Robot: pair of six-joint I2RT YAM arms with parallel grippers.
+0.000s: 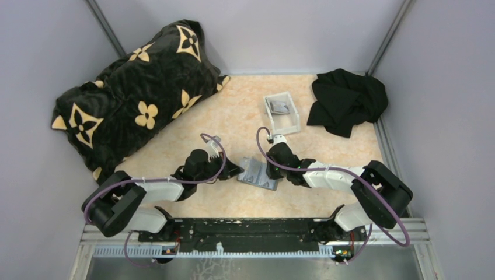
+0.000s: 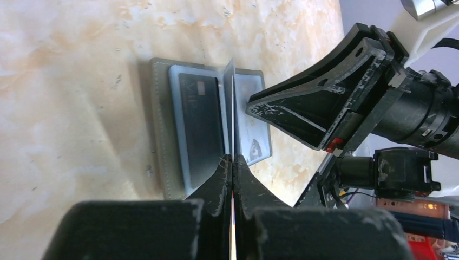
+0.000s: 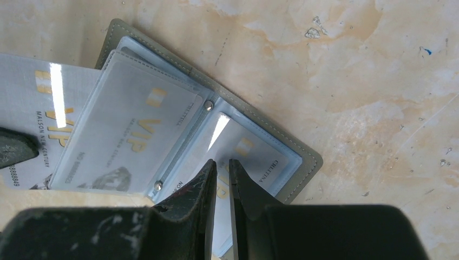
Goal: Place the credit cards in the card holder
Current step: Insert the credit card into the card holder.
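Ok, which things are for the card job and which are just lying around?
For the job: credit card in the left gripper; card holder; spare card in the white tray.
Just lying about: black flowered cushion; crumpled black cloth.

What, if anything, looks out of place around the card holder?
One credit card juts out beyond the open card holder's edge rather than sitting inside, pinched by the left gripper. Nothing looks spilled or damaged.
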